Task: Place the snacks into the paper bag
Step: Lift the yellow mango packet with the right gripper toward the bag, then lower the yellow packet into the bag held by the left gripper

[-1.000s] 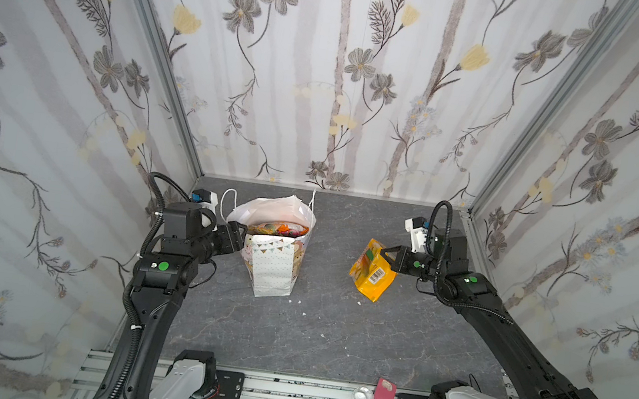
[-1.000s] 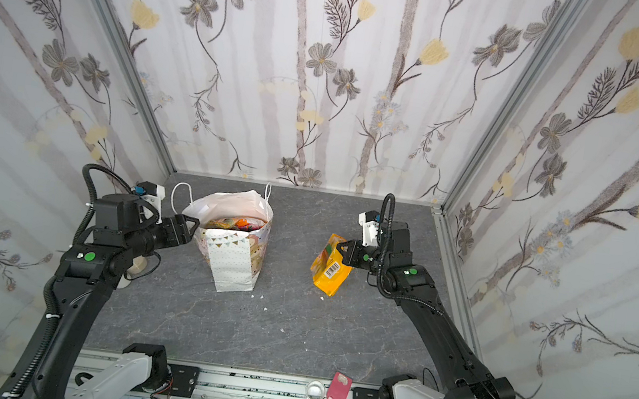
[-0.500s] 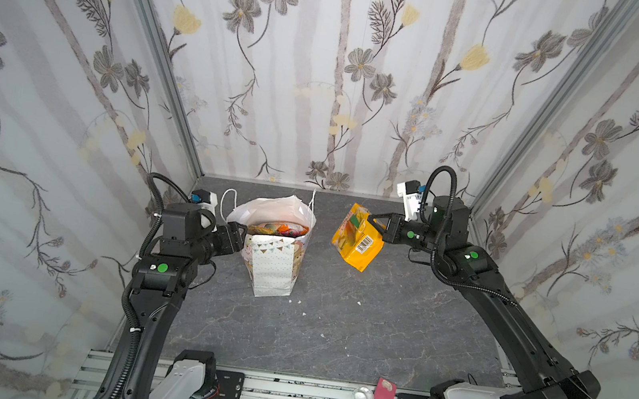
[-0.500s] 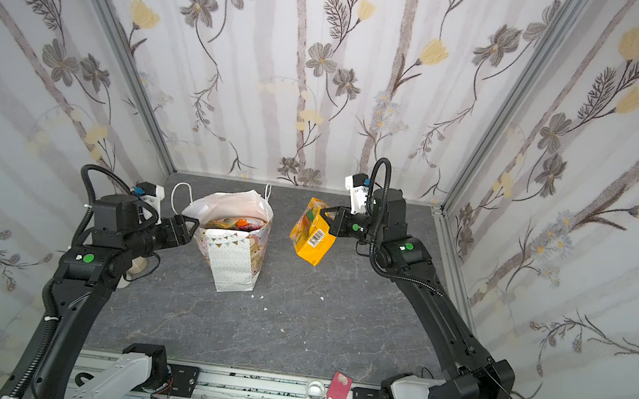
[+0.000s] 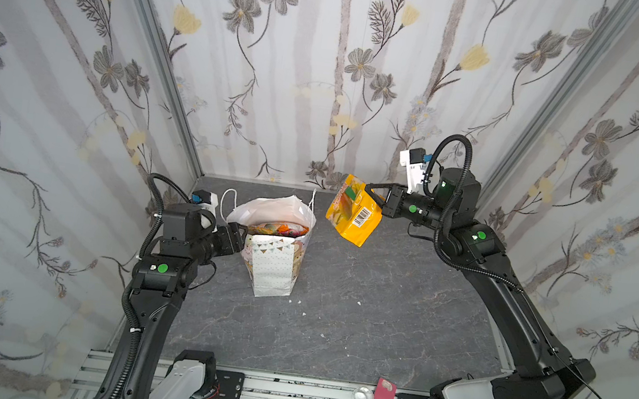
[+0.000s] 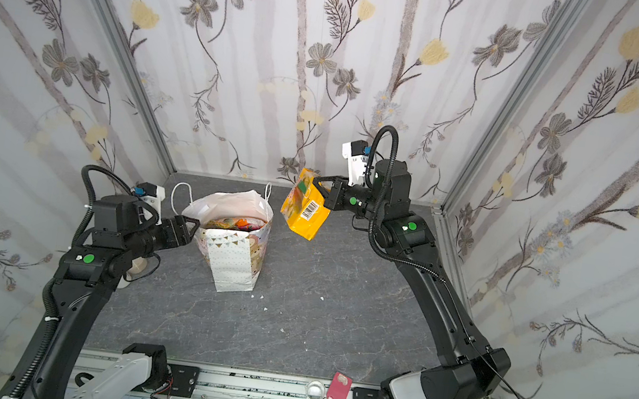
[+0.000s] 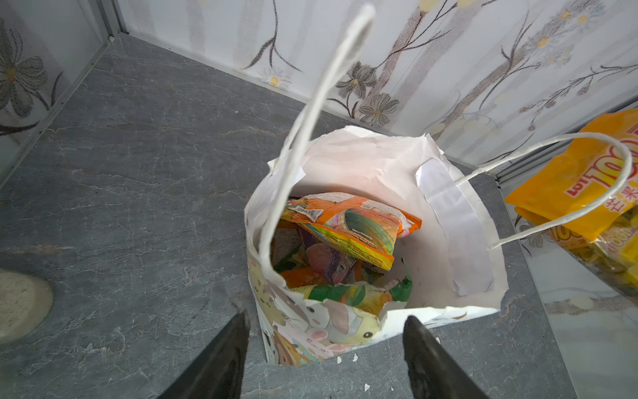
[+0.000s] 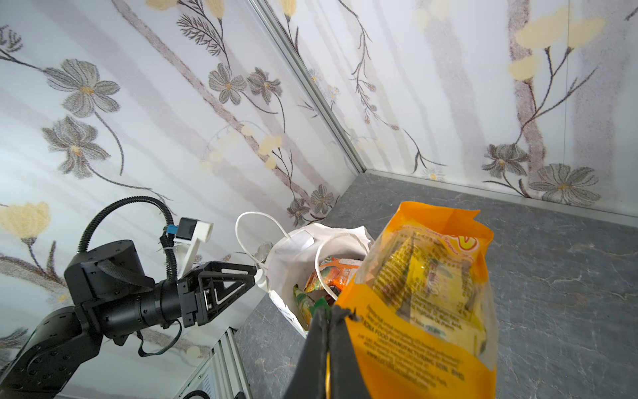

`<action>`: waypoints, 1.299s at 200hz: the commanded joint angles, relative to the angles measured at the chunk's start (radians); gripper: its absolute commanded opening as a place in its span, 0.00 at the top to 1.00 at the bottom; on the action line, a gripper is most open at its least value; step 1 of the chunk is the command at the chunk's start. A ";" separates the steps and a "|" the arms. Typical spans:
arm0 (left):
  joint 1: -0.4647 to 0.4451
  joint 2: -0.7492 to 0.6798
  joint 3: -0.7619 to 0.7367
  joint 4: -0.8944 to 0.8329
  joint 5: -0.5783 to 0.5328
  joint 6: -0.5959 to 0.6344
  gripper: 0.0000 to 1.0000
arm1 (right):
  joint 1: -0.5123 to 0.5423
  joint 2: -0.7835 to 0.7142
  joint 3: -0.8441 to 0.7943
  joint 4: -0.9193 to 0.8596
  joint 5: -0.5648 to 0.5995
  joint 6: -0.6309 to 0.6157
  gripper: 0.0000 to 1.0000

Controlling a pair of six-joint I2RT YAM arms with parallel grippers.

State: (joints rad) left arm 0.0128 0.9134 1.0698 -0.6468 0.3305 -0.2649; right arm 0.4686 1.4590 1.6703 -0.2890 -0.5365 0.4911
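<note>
The bag (image 5: 275, 270) stands up on the gray table (image 5: 334, 328), left of the middle and toward the far wall. Its top is wide open. Snacks (image 7: 348, 228) fill it close to the top. An orange one lies on top, and a green one (image 7: 345, 293) lies by the near wall of the bag. One white handle (image 7: 310, 114) sticks up and the other handle (image 7: 569, 145) loops out to the right.

The right gripper (image 5: 373, 193) pinches a yellow packet (image 5: 353, 217) by its top edge. The jaws are pressed together on it. The packet hangs in the air, tilted, with its bar code facing up. It is just right of the bag's open top and a bit higher. It does not touch the bag.

The left gripper (image 5: 240, 234) is low, right beside the left side of the bag near its top. Its two fingers (image 7: 224, 359) are spread apart and hold nothing. I cannot tell if they touch the paper.

A few tiny white bits (image 5: 302, 313) lie on the table near the bottom of the bag.
</note>
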 commanded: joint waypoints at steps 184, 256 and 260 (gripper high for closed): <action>0.001 -0.021 -0.025 0.022 0.032 -0.016 0.30 | 0.228 0.436 0.719 0.169 -0.020 0.085 1.00; 0.001 -0.019 -0.023 0.024 0.029 -0.015 0.30 | 0.291 0.441 0.721 0.169 0.034 0.045 1.00; 0.001 -0.019 -0.022 0.024 0.030 -0.015 0.30 | 0.291 0.446 0.721 0.160 0.042 0.039 1.00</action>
State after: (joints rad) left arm 0.0128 0.8936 1.0443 -0.6449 0.3599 -0.2844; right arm 0.7582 1.8977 2.3795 -0.2157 -0.5411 0.5571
